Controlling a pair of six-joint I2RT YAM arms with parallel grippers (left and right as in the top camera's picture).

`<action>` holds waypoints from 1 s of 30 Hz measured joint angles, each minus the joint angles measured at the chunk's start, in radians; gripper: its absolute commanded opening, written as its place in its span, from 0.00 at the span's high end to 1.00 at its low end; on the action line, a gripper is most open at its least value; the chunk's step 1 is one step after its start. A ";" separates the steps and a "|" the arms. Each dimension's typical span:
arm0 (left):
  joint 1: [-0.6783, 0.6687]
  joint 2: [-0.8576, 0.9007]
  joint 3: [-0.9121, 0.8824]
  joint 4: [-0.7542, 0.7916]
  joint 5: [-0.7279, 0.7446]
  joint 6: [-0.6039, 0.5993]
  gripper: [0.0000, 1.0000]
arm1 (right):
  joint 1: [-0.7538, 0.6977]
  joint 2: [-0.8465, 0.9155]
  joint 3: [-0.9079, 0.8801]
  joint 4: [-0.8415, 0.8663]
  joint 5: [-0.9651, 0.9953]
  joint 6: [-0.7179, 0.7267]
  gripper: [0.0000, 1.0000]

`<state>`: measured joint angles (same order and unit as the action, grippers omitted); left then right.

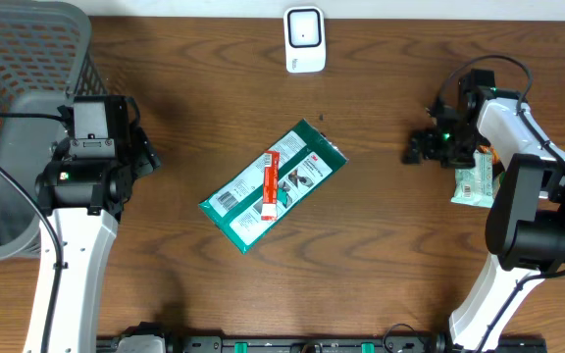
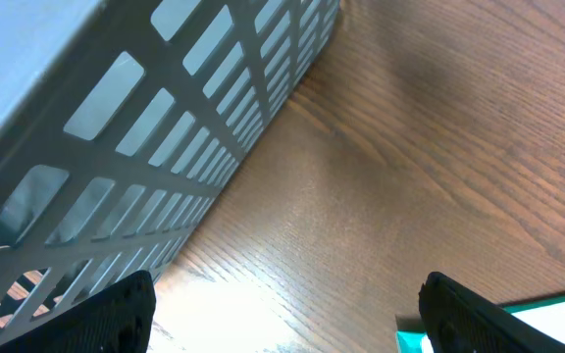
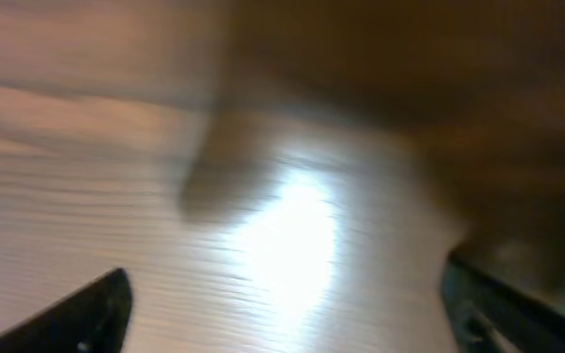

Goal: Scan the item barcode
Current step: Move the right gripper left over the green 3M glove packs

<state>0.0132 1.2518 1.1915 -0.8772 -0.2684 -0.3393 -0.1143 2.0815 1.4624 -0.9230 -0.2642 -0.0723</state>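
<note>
Green packet [image 1: 302, 169], grey lattice basket [image 1: 18, 49], brown woodgrain table [image 1: 381, 255]

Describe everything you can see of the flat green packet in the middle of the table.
The flat green packet looks like glossy plastic film, with a white barcode label at its lower-left end. It lies flat, diagonally on the wooden table; a small red-and-white box lies on top of it.

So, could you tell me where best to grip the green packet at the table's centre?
Probably its upper-right end, across the narrow width, from above: the green packet lies flat and diagonal, and its barcode sits at the lower-left end, leaving it uncovered.
</note>
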 measured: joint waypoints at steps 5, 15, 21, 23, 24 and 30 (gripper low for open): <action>0.000 0.000 0.000 0.000 0.000 0.000 0.13 | 0.012 0.000 0.000 0.039 -0.329 0.004 0.08; 0.000 0.000 0.000 0.000 0.000 0.000 0.13 | 0.233 0.000 -0.032 0.063 -0.516 0.105 0.41; 0.000 0.000 0.000 0.000 0.000 0.000 0.13 | 0.455 0.000 -0.021 0.129 -0.401 0.271 0.38; 0.000 0.000 0.000 0.000 0.000 0.000 0.13 | 0.524 0.001 0.023 0.082 -0.323 0.324 0.38; 0.000 0.000 0.000 0.000 0.000 0.000 0.13 | 0.558 0.002 0.062 0.047 -0.278 0.349 0.38; 0.000 0.000 0.000 0.000 0.000 0.000 0.13 | 0.711 0.002 0.312 -0.068 -0.008 0.500 0.04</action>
<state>0.0132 1.2518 1.1915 -0.8772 -0.2684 -0.3393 0.5972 2.0838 1.7748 -0.9905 -0.2726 0.4278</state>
